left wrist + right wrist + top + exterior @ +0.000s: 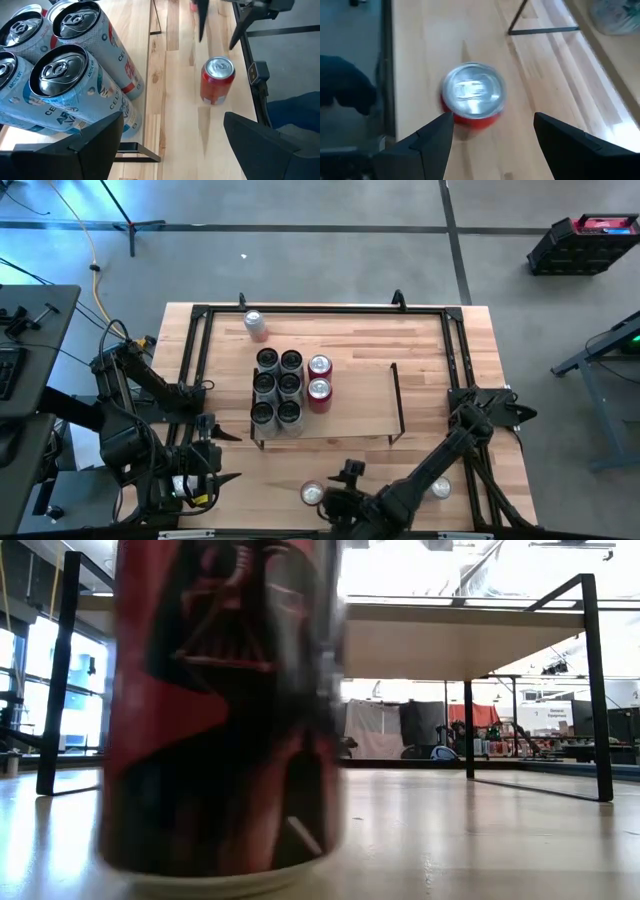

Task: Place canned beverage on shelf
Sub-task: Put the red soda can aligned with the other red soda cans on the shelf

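A red canned beverage [313, 494] stands upright on the table near its front edge, in front of the shelf [350, 395]. It fills much of the low view's left half. My right gripper [492, 125] hangs open just to the can's right and above it [472, 95], its fingers apart from the can. The shelf's light-wood board holds several grey-white cans [277, 385] and two red cans [319, 380], all standing. My left gripper [170, 135] waits open at the shelf's near left corner, pointing toward the red can [216, 80].
One more can [256, 323] sits on the table beyond the shelf's far left corner. Another [440, 488] stands beside my right arm at the near right. Black rails [320, 310] edge the tabletop. The shelf's right half is bare board [365, 405].
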